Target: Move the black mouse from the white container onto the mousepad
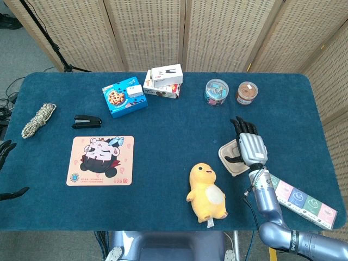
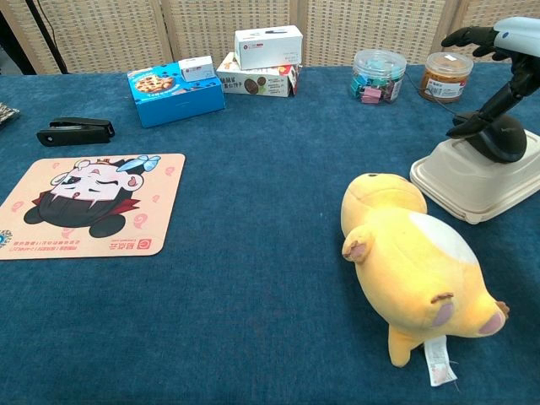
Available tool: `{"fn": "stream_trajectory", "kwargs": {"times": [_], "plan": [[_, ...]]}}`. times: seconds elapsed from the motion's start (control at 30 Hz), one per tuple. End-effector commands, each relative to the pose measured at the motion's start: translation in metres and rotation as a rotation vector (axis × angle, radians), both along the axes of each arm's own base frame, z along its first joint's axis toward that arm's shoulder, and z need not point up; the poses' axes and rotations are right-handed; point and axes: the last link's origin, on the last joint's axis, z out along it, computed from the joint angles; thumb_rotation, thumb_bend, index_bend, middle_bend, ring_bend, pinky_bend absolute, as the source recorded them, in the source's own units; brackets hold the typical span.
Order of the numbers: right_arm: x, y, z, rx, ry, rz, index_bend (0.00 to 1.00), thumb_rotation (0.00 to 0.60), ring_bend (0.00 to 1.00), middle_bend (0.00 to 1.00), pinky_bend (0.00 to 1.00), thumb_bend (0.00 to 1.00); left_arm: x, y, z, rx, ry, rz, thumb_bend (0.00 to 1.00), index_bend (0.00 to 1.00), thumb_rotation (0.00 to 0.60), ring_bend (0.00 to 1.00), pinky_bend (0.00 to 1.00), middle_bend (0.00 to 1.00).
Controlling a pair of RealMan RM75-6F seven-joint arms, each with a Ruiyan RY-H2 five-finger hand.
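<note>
Over the white container [image 2: 472,181], right of the yellow plush toy [image 2: 413,253], the right robot hand [image 1: 251,147] hovers with fingers spread, thumb near the black mouse [image 2: 499,139] on top. A loose pinch might drop it short of the mousepad [image 1: 101,161].

Backdrop: woven tan folding screen panels [image 1: 163,32] right behind the surface [image 1: 163,141], which has dark blue cloth. Grey floor [image 1: 22,49] far left, black tripod leg [image 1: 46,41], cables [image 1: 8,92]. Lighting even.
</note>
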Motion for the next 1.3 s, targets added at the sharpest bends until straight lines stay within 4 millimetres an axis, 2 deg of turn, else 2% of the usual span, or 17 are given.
{"fn": "stream_trajectory", "kwargs": {"times": [0.03, 0.7, 0.83, 0.93, 1.1, 1.3], "plan": [[-0.005, -0.003, 0.000, 0.004, 0.001, -0.019, 0.00, 0.600, 0.00, 0.00, 0.00, 0.00, 0.001, 0.000, -0.001, -0.003, 0.002, 0.000, 0.00, 0.00, 0.600, 0.00, 0.00, 0.00], [-0.027, -0.017, -0.015, 0.005, -0.046, -0.105, 0.00, 0.600, 0.00, 0.00, 0.00, 0.00, -0.001, 0.003, -0.002, -0.003, 0.005, 0.017, 0.00, 0.00, 0.600, 0.00, 0.00, 0.00], [-0.032, -0.020, -0.015, -0.012, -0.044, -0.114, 0.01, 0.600, 0.00, 0.00, 0.07, 0.00, -0.002, 0.003, -0.003, -0.004, 0.005, 0.021, 0.00, 0.00, 0.600, 0.00, 0.00, 0.00], [-0.035, -0.021, -0.016, -0.026, -0.043, -0.123, 0.08, 0.600, 0.00, 0.02, 0.14, 0.00, -0.002, 0.003, -0.003, -0.005, 0.007, 0.023, 0.00, 0.00, 0.600, 0.00, 0.00, 0.00], [-0.040, -0.022, -0.020, -0.011, -0.046, -0.141, 0.13, 0.600, 0.00, 0.05, 0.17, 0.00, -0.002, 0.003, -0.004, -0.007, 0.009, 0.025, 0.00, 0.00, 0.600, 0.00, 0.00, 0.00], [-0.042, -0.024, -0.023, -0.015, -0.035, -0.142, 0.20, 0.600, 0.07, 0.14, 0.28, 0.00, -0.002, 0.003, -0.004, -0.007, 0.006, 0.027, 0.00, 0.00, 0.600, 0.00, 0.00, 0.00]]}}
